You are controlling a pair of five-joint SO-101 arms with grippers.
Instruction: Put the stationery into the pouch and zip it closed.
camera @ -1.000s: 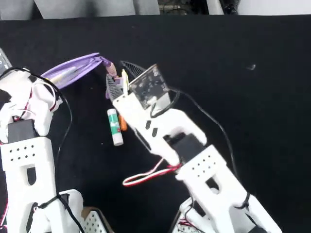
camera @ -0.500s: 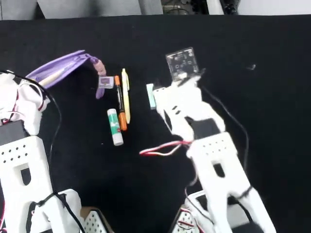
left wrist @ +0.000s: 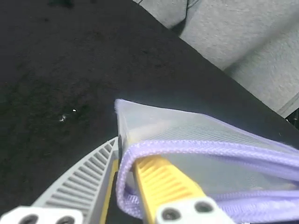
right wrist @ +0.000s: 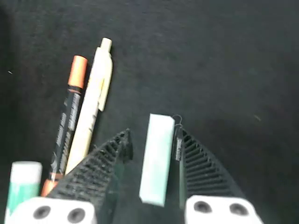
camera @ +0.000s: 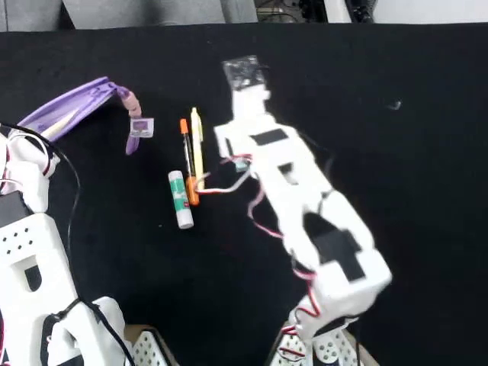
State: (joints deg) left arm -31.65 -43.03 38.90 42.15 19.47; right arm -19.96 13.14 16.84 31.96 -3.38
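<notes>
Left gripper clamped on edge of purple pouch; pouch at 10 o'clock on worktop. Right gripper open, straddling green eraser lying on worktop. Orange marker, cream pen, glue stick side by side at 9 o'clock of right gripper, outside pouch.

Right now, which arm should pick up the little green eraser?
Right. The right arm's fingers stand open on either side of the eraser, which lies on the black table. The left arm's fingers are busy, clamped on the purple pouch.
</notes>
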